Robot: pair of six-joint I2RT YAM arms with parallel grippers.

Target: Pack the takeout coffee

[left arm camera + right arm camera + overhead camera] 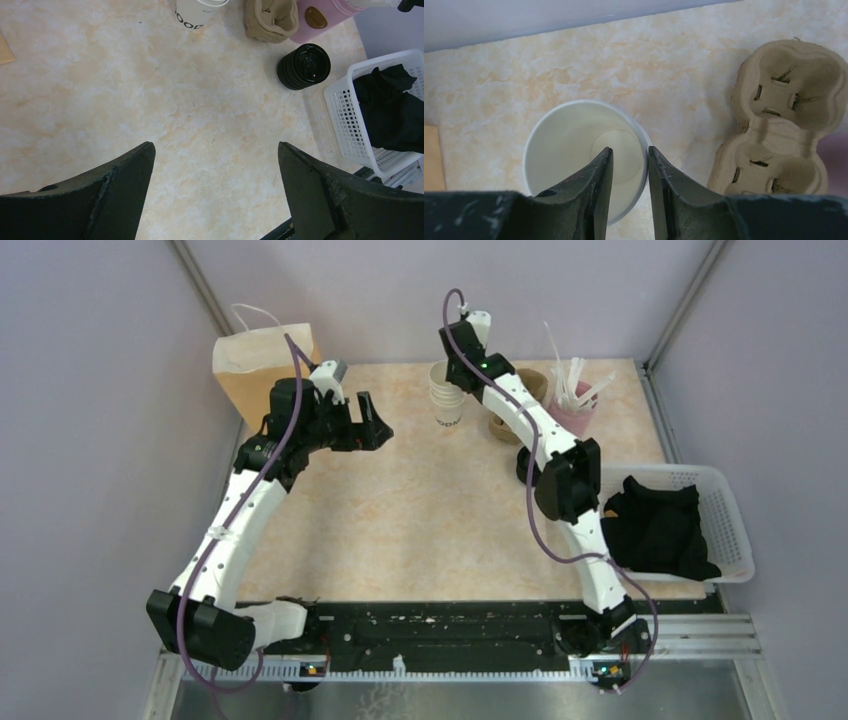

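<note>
The right pincer [630,155] straddles the rim of the lidless paper cup [569,135] at the far middle of the counter [574,65], one finger inside. Whether it is pinching, I cannot tell. The left pincer [215,195] is spread wide and empty. The cup is judged light, thin-walled and crushable: grip gently just under the stiffer rolled rim.

The marbled beige surface [430,510] carries a brown paper bag [255,375] at far left and a stack of white paper cups [447,400] far centre. To their right are cardboard cup carriers [784,115], a pink holder [572,412], stacked black lids [303,66] and a white basket [735,540].
</note>
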